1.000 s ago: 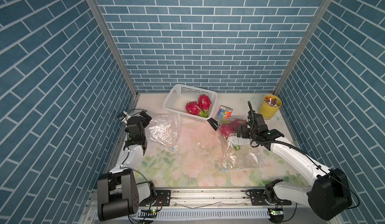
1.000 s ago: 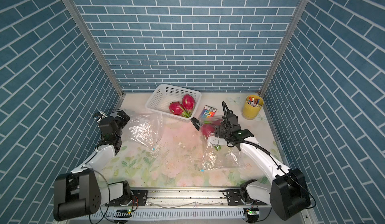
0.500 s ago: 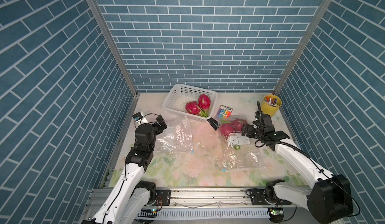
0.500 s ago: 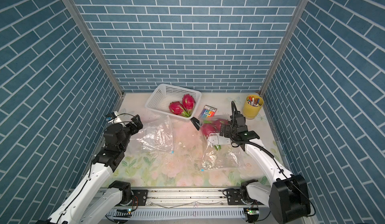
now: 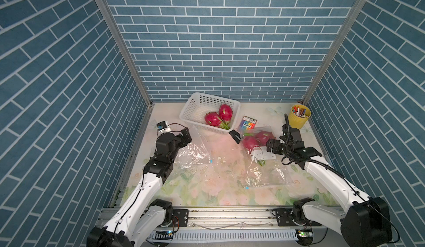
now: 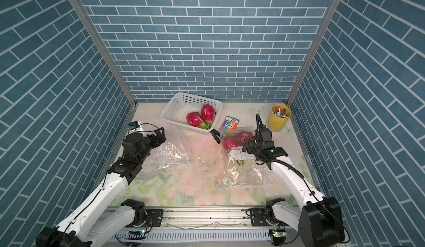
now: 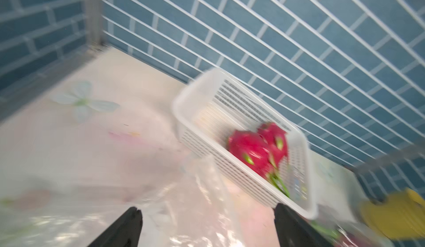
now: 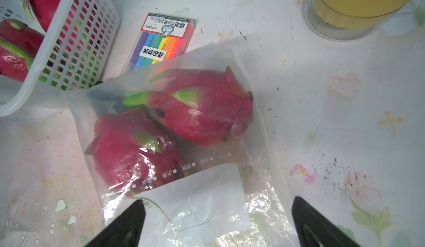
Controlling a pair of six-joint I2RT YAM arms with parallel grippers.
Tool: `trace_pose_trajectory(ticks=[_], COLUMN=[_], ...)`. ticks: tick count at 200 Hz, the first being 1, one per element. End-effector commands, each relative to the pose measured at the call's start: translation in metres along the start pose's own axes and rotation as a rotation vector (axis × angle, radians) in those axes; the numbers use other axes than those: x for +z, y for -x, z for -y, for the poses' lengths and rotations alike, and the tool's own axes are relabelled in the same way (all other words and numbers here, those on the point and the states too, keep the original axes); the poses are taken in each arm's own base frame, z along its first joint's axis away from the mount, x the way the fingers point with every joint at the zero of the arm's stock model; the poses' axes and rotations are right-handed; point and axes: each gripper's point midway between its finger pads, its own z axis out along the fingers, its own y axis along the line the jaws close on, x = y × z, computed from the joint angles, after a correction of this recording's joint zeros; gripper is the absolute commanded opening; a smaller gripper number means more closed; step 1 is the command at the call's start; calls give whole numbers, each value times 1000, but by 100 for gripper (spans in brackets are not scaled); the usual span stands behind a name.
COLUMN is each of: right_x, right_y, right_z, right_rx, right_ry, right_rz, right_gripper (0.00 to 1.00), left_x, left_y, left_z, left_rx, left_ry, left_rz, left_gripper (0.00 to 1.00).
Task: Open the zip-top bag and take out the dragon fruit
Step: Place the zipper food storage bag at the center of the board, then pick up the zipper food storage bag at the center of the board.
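Inside the clear zip-top bag [image 8: 207, 188] lie two magenta, green-tipped dragon fruits [image 8: 202, 112]; left tool [image 7: 207, 208] and right tool [image 8: 218, 200] spread.

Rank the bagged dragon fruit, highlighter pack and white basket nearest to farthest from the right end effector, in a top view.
1. bagged dragon fruit, directly ahead of the open right end effector.
2. highlighter pack, just behind the fruit, farther back.
3. white basket, back centre, farthest.

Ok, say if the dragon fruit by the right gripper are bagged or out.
Bagged: both dragon fruit lie inside the zip-top bag, seen through its clear film.
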Motion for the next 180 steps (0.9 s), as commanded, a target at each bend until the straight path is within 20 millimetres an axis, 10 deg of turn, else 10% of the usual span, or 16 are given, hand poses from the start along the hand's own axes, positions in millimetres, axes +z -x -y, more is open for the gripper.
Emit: trace_pose_trajectory(ticks=[1,66,122,180], right_x=[3,1,-16,-31], right_y=[-5,6,3,4], right_z=[8,14,29,34], right_rx=[48,101,111,110], right_ry=[-29,-33,-78,-90], right_rz=[-13,25,60,82], right_gripper=[99,99,99,99], left_x=[0,-11,3,26], left_y=[-47,-193,-295,-328], left_z=[60,193,219,221], left_rx=[-101,74,264,338], left_ry=[-262,-689,-723,-672], left_rz=[-134,-523,-777,-838], left_gripper=[95,95,88,12])
